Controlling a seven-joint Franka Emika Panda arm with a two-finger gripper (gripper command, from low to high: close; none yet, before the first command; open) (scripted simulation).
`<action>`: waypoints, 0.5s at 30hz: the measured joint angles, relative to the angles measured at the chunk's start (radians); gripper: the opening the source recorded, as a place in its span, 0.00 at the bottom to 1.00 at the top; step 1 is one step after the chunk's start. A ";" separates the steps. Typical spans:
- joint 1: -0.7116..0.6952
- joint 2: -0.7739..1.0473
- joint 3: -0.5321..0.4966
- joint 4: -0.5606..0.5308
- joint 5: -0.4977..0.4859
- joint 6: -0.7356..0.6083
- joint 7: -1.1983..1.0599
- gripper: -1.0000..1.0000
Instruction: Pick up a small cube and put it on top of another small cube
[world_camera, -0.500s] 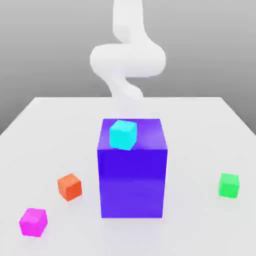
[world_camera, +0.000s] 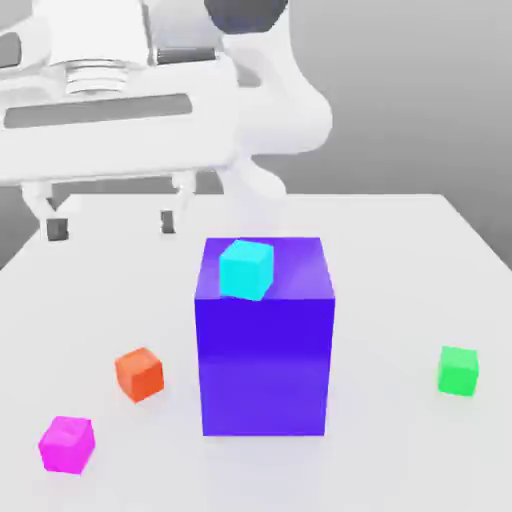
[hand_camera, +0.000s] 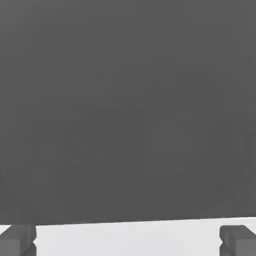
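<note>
Claw (world_camera: 112, 226): suspended above the tabletop (world_camera: 400, 260) toward its near edge on the exterior view's left, pointing down. Its two dark-tipped fingers (world_camera: 57, 228) stand far apart, fully spread, with nothing between them. In the hand view the same two fingertips (hand_camera: 18, 239) sit at opposite sides, a strip of white tabletop (hand_camera: 125, 237) lying between them — no object in the gap.

Pink cube (world_camera: 67, 444): resting on the tabletop near the near edge, close to the corner on the exterior view's left. It is untouched and well apart from the claw.

Green cube (world_camera: 458, 370): resting on the tabletop toward the edge on the exterior view's right, well apart from the pink cube, nothing on top of it.

Other items: a large purple-blue block (world_camera: 264, 350) stands upright in the middle of the tabletop, between the two task cubes. A cyan cube (world_camera: 246, 268) sits on its top face (toward the corner on the exterior view's left, slightly turned). An orange-red cube (world_camera: 139, 374) rests on the tabletop between the pink cube and the block — touching neither.
</note>
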 joint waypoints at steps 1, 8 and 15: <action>-0.005 0.037 -0.011 -0.005 0.013 0.013 -0.023 0.50; -0.088 0.287 -0.045 -0.043 0.073 0.108 -0.159 0.50; -0.182 0.531 -0.010 -0.046 0.136 0.245 -0.266 0.50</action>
